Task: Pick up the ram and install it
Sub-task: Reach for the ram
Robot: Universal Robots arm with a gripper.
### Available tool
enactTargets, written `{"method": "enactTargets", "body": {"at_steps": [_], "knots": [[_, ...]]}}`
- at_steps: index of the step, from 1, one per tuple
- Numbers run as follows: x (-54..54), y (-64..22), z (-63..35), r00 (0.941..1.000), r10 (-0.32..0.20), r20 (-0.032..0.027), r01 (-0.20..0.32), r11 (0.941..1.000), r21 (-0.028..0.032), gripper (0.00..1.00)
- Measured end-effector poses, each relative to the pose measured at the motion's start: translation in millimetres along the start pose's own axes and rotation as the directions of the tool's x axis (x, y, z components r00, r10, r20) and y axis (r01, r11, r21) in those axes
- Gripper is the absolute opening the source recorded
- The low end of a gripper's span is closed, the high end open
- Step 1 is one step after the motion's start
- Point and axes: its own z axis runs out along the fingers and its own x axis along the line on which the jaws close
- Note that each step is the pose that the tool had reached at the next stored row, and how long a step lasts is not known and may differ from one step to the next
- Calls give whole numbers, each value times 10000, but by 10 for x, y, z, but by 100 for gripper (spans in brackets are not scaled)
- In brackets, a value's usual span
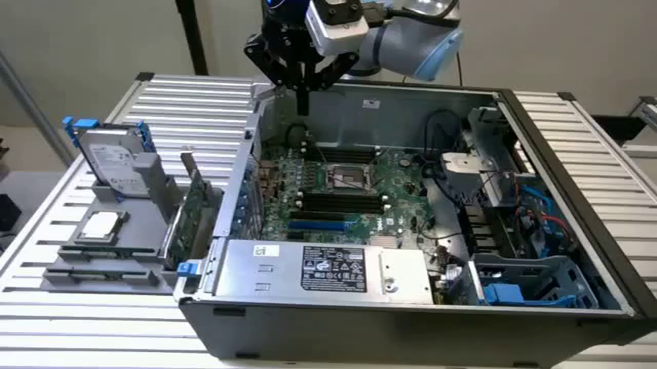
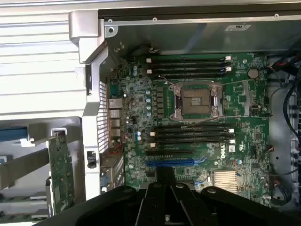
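My gripper [image 1: 303, 108] hangs above the back of the open computer case [image 1: 575, 154], near its wall on the exterior view's left. Its fingers are pressed together into one thin dark strip, and nothing shows between them. In the wrist view the gripper [image 2: 164, 175] points down over the green motherboard [image 2: 235, 155]. The black memory slots [image 2: 193, 134] beside the processor socket [image 2: 196, 101] look empty. A thin narrow strip that looks like the ram [image 1: 190, 171] stands on edge in the grey holder [image 1: 123, 254] outside the case, well to the exterior view's left of the gripper.
The holder also carries a silver hard drive [image 1: 108, 165] and a large green card [image 1: 192, 219]. In the case, a power supply [image 1: 328, 269] lies at the front. Cables and drive bays [image 1: 513, 223] are on the exterior view's right.
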Motion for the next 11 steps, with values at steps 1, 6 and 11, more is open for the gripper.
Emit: {"method": "enactTargets", "body": {"at_steps": [1, 6, 11], "knots": [[0, 0, 0, 10000, 0, 0, 0, 10000, -1, 0], [0, 0, 0, 10000, 0, 0, 0, 10000, 0, 0], [0, 0, 0, 10000, 0, 0, 0, 10000, -1, 0]]}}
